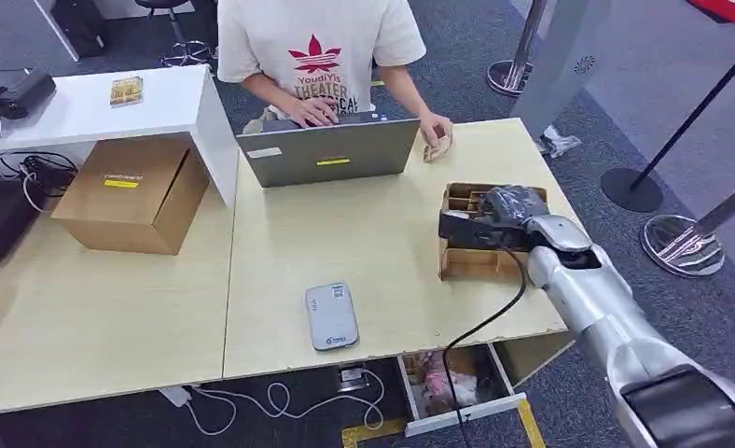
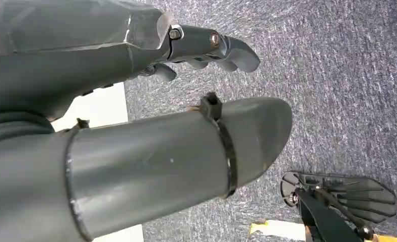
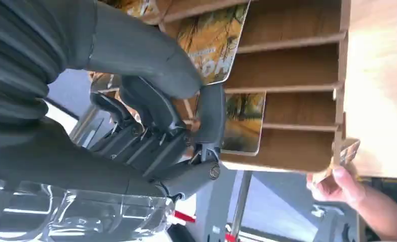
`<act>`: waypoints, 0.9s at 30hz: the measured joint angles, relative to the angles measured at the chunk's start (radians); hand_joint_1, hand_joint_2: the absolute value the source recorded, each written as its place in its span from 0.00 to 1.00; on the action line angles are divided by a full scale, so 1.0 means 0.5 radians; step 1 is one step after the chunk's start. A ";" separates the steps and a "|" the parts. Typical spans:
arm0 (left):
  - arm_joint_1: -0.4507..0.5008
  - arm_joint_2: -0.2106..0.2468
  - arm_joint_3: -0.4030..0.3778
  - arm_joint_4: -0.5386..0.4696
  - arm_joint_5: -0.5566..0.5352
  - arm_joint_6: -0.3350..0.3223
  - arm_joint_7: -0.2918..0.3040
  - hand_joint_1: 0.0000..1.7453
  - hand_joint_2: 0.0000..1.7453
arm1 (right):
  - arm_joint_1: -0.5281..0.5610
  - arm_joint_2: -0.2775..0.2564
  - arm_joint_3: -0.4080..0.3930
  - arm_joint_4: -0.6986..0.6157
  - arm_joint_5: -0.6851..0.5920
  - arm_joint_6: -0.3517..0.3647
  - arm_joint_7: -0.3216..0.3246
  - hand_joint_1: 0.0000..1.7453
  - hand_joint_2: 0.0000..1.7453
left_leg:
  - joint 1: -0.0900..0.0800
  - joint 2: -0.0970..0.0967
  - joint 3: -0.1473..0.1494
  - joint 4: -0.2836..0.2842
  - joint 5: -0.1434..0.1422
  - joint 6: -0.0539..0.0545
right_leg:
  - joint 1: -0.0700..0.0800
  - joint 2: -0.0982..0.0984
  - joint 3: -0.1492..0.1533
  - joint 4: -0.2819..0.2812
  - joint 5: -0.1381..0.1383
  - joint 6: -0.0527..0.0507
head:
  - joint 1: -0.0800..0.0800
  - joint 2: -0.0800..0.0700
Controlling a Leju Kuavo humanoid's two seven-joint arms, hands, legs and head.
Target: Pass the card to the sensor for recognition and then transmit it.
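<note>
Currently the right hand (image 3: 161, 131) is reaching into the slotted wooden card holder (image 1: 471, 261), fingers (image 3: 209, 121) curling against a card (image 3: 242, 126) standing in a slot; firm grip not confirmable. Risks: card jamming on dividers, neighbouring card (image 3: 211, 40) dragging out, holder tipping. Left hand (image 2: 206, 48) is hanging loose, holding nothing. Sensor (image 1: 331, 315) is lying well apart.

- Your right arm (image 1: 597, 299) is stretched forward, with the right hand (image 1: 494, 219) at the far end, palm down and fingers (image 3: 151, 108) curled in.
- Your left hand (image 2: 136, 116) hangs low, its fingers (image 2: 221, 48) loosely bent and holding nothing.
</note>
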 joint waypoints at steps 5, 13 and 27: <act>-0.008 0.000 -0.001 0.000 -0.002 -0.002 -0.001 0.00 0.00 | -0.063 0.001 0.000 -0.053 0.000 0.022 -0.012 1.00 1.00 | 0.000 0.000 -0.001 0.000 0.000 0.000 | 0.000 0.000 0.000 0.000 0.000 0.000 | 0.000 0.000; -0.013 -0.003 -0.001 0.000 0.007 -0.005 -0.005 0.00 0.00 | -0.234 0.010 0.006 -0.080 0.013 0.080 -0.011 1.00 1.00 | 0.000 0.000 -0.001 0.000 0.000 0.000 | 0.000 0.000 0.000 0.000 0.000 0.000 | 0.000 0.000; -0.014 -0.003 -0.001 0.000 0.007 -0.005 -0.015 0.00 0.00 | -0.311 0.026 0.010 -0.084 0.014 0.092 -0.011 1.00 1.00 | 0.000 -0.001 -0.001 0.000 0.000 0.000 | 0.000 -0.001 0.000 0.000 0.000 0.000 | 0.000 0.000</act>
